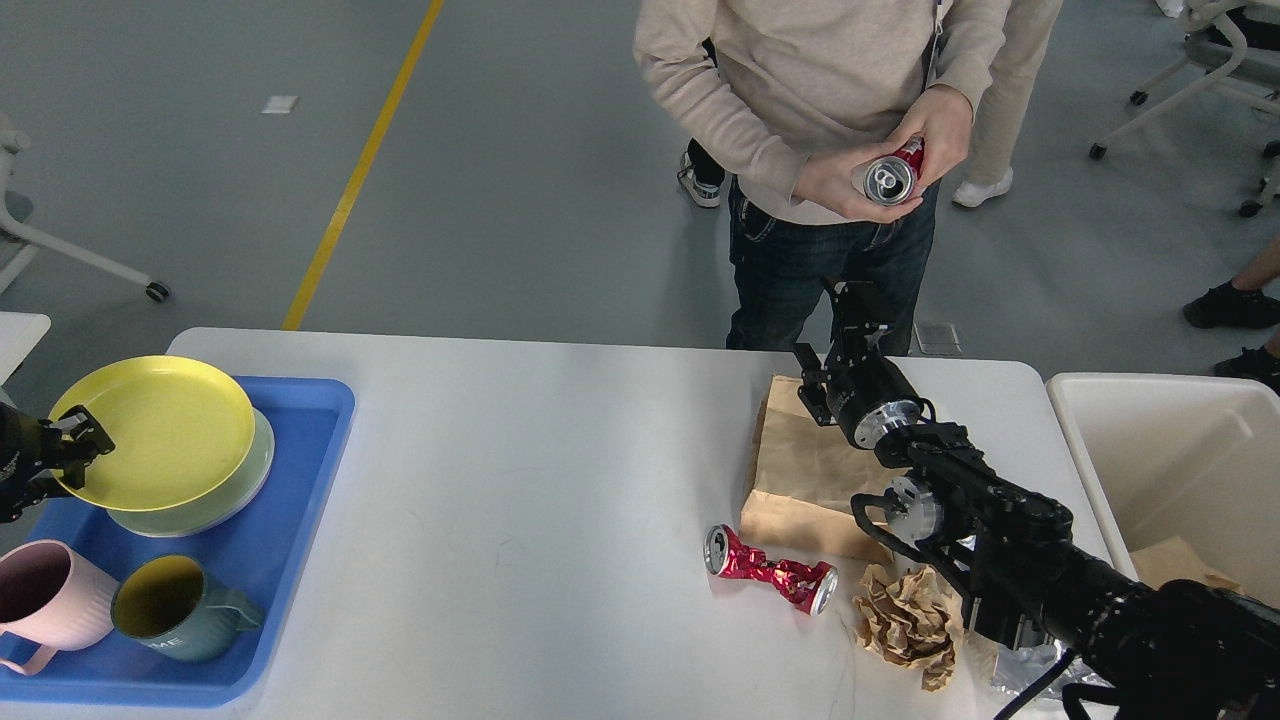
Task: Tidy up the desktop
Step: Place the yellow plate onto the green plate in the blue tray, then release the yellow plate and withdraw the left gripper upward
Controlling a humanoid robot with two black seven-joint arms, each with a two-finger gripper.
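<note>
White desktop (520,470) looks half tidied: dishes sit in the blue tray (300,600) by my left gripper (78,440) pinching the yellow plate (160,430), while crushed can (770,572), paper bag (810,480) and crumpled paper (905,620) lie below my empty, parted right gripper (835,335).

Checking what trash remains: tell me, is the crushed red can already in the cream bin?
No, the crushed red can lies on the desktop, outside the cream bin.

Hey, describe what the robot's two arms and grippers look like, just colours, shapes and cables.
The right arm is black and chunky, built of rounded segments, with silver metal rings at two joints and a black cable looping beside the wrist. Its right gripper is black, boxy and angular. Of the left arm only the end shows: the left gripper, black, with short blocky fingers. No markings are readable.
</note>
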